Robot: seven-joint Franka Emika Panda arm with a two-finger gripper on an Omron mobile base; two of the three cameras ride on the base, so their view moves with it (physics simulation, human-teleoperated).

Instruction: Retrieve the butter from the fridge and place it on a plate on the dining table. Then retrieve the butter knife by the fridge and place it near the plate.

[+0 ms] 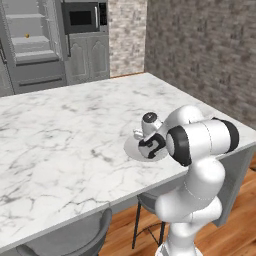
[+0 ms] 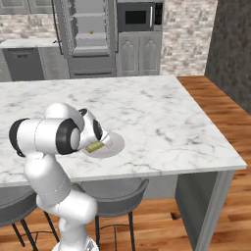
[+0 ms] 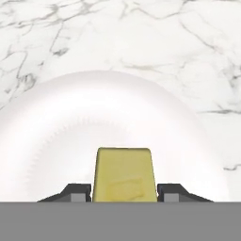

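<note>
Pincer (image 3: 123,194) at bottom centre of the hand view, jaws partly closed on the butter (image 3: 123,174), one dark fingertip (image 3: 77,192) against each long side of the yellow stick. Butter held over the plate (image 3: 70,136), which spreads across the middle of that frame; whether the stick already rests on the plate or hangs just above it, cannot tell.

Right base view: butter (image 2: 94,146) shows as a small yellow bar under the arm's wrist, lower left of centre, over the plate (image 2: 110,143). Left base view: pincer (image 1: 151,146) dark, right of centre, over the plate (image 1: 131,148).

Plate sits on the desk (image 1: 60,140), the marble-topped dining table, near its front edge. Fridge (image 2: 88,34) at top centre of the right base view, well apart from the desk, a door open and shelves showing.

Handling, as judgement: butter likely light, soft and greasy, so it should dent or slip under a hard squeeze. Hold across the long flat sides, as now, looks right, with light pressure. Plate stiff and probably breakable, so the stick wants setting down gently, not dropping.

Task stage, as judgement: butter at the point of placing; release not yet made, knife part not yet begun.
</note>
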